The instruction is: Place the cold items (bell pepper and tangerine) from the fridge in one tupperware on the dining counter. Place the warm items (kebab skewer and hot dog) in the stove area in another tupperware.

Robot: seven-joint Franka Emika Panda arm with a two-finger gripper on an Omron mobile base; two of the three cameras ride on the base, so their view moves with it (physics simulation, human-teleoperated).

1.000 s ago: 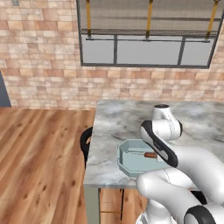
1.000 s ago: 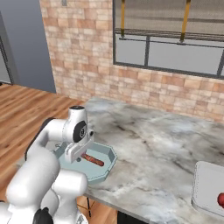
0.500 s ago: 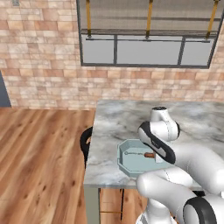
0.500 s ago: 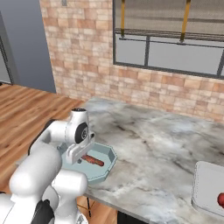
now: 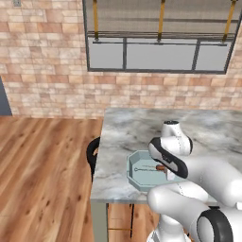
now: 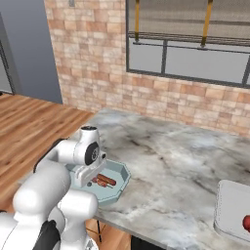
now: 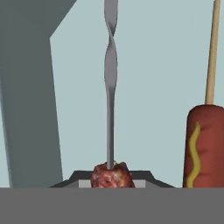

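- Marble grey counter (image 5: pixel 142 127) fills my left base view, and a pale teal tupperware (image 5: pixel 137 176) sits close to its near edge, by the left corner. I see the kebab skewer (image 5: pixel 145 168) lying across the container's floor, its thin metal rod pointing left and the meat end tucked under my arm's wrist.
- From the right base view, the same tupperware (image 6: pixel 122 172) rests near the counter's (image 6: pixel 185 166) left near corner, with the hot dog (image 6: pixel 104 181) lying inside it beside the kebab meat. A white tray (image 6: pixel 229 207) sits at the counter's right near edge, well apart, with something red on it that I cannot make out.
- Through the hand view, the gripper (image 7: pixel 112 177) is clenched on the kebab skewer (image 7: pixel 111 175): the meat chunk sits right between the fingertips and the twisted metal rod runs straight up the frame. The hot dog (image 7: pixel 204 144), with a mustard squiggle and a wooden stick, lies just beside it on the right, on the container's floor.
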